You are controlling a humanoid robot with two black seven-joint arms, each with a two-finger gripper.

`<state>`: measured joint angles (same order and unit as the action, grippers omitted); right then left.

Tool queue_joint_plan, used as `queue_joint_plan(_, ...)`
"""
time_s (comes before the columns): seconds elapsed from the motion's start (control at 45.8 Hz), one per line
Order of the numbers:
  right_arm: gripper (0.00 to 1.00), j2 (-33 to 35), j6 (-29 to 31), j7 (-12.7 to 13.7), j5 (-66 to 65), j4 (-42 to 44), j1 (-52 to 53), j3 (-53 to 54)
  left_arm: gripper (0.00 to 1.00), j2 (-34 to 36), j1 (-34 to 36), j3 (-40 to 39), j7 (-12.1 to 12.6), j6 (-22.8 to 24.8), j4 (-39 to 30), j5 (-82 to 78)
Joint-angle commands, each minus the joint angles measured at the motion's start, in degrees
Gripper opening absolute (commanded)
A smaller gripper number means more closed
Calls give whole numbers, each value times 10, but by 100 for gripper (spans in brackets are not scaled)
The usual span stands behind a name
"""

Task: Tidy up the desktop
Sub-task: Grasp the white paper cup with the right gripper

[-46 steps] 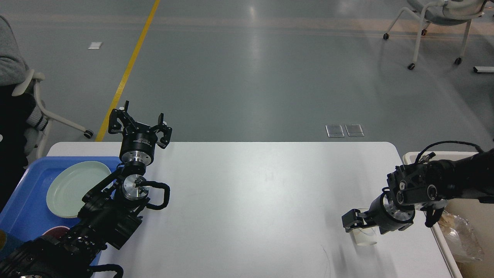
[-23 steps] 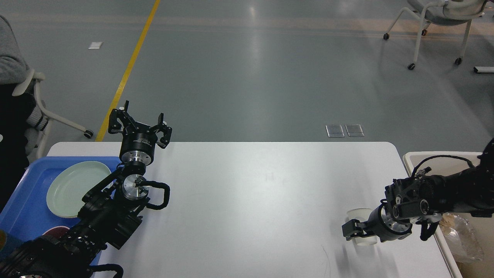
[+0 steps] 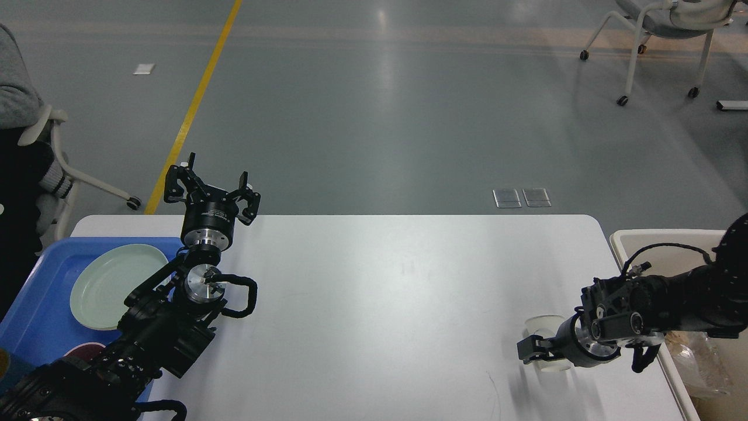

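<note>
The white desktop (image 3: pixel 385 304) fills the middle of the head view. A clear plastic cup (image 3: pixel 544 345) stands near its right front edge. My right gripper (image 3: pixel 530 351) comes in from the right, low over the desktop, and its fingers are closed around the cup. My left gripper (image 3: pixel 211 190) is raised over the desktop's far left corner, fingers spread wide and empty.
A blue tray (image 3: pixel 35 310) at the left holds a pale green plate (image 3: pixel 117 285) and a dark red bowl (image 3: pixel 82 351). A beige bin (image 3: pixel 710 327) with crumpled clear wrap (image 3: pixel 701 356) stands at the right. Office chairs stand on the floor beyond.
My right arm has lowered and drawn toward the near edge, its gripper staying on the cup, which stands as before. My left arm has not moved.
</note>
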<state>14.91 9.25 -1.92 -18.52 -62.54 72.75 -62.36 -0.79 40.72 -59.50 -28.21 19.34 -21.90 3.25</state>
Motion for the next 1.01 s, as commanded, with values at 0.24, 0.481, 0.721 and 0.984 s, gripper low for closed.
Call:
queue_joint_plan(0.24, 71, 1, 1, 7, -1, 0, -1, -3, 100, 0, 1, 0, 0, 0, -1, 0)
queue_joint_plan(0.481, 68, 2, 2, 7, 0, 0, 0, -3, 100, 0, 1, 0, 0, 0, 0, 0)
queue_joint_plan(0.721, 61, 2, 3, 7, 0, 0, 1, -4, 100, 0, 1, 0, 0, 0, 0, 0)
queue_joint_plan(0.984, 60, 5, 6, 7, 1, -1, 8, -6, 100, 0, 0, 0, 0, 0, 0, 0)
